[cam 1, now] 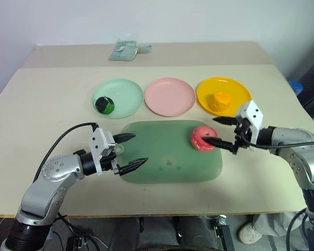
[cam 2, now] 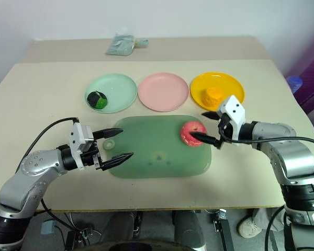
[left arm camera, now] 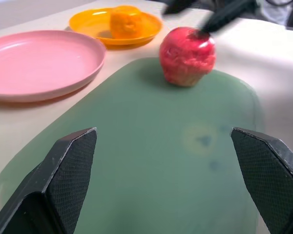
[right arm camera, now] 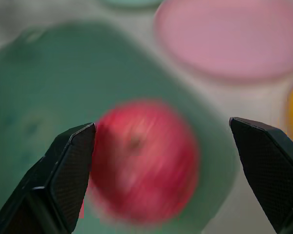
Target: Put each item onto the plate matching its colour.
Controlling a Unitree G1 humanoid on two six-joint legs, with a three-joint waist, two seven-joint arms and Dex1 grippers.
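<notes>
A: Apple (cam 1: pixel 203 138) is the one item left. It sits on the right end of the green board (cam 1: pixel 162 170), not on any plate.

B: And the other two?

A: Past the board, three plates stand in a row. The green ball (cam 1: pixel 104 104) lies on the mint plate (cam 1: pixel 126 90) at the left. The orange piece (cam 1: pixel 221 100) sits on the yellow plate (cam 1: pixel 239 88) at the right. Both look done. The pink plate (cam 1: pixel 171 97) in the middle has nothing on it, and I judge the apple belongs there.

B: So two of three placed. What are the jaws doing?

A: The left gripper (cam 1: pixel 131 151) hangs over the left end of the board, near the ring tab. Its jaws stand wide apart and hold nothing. They touch nothing that I can see.

B: The right one?

A: The right gripper (cam 1: pixel 220 131) is at the apple's right side, jaws spread wide. The lower fingertip looks to be on or just at the apple's skin; the upper finger stands clear above it, toward the yellow plate. It has no hold on the fruit. In the right wrist view the apple lies between the fingers, nearer to one.

B: What remains, then?

A: Closing on the apple, I'd say, and carrying it the short way to the pink plate just beyond.
</notes>
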